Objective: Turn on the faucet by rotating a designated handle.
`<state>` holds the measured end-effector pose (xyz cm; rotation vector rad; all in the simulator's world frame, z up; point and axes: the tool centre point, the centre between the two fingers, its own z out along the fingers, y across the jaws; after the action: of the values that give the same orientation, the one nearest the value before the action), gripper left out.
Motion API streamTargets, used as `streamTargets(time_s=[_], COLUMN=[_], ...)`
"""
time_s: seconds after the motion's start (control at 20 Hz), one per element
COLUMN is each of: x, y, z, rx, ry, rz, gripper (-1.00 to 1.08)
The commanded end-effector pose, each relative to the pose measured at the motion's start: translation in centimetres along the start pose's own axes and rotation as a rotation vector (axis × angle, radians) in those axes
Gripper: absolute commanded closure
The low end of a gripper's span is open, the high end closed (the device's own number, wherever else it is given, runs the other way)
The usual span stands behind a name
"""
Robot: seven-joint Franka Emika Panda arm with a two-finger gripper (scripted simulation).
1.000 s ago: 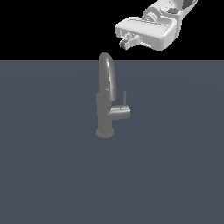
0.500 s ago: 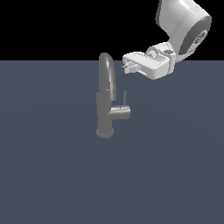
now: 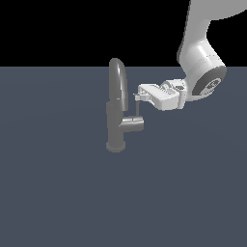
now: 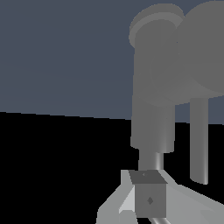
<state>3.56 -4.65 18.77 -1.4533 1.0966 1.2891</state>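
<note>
Faucet (image 3: 117, 108) stands upright on the grey surface (image 3: 58, 193); end effector (image 3: 139, 98) is near handle (image 3: 138, 109) top, with a gap between them; no grip yet.

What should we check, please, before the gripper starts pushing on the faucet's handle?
1. Gripper at handle height: ok, its tips sit by the rod's upper end.
2. Contact with the handle: not yet; the exterior view shows them close, the wrist view shows a gap.
3. Jaws open or shut: cannot tell, only one finger shows clearly.
4. Clearance from the spout: ok, the gripper sits to the exterior view's right of it.
5. Faucet upright on its base: ok.
6. Handle position: ok, the rod stands upright on the side cylinder.
</note>
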Motion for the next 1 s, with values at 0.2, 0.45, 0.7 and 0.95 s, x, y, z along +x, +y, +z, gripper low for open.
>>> streamTargets(time_s=[0.2,0.45,0.7,0.95], x=[2.3,2.7,2.5,2.2], y=[-0.1,-0.1,0.4,1.7], z=[0.5,0.7,0.7,0.7], rx=[0.055,0.063,0.062,0.062], ry=[-0.064,-0.072,-0.072,-0.072], rz=[0.054,0.061,0.062,0.062], gripper=[1.08,1.08,1.08,1.08])
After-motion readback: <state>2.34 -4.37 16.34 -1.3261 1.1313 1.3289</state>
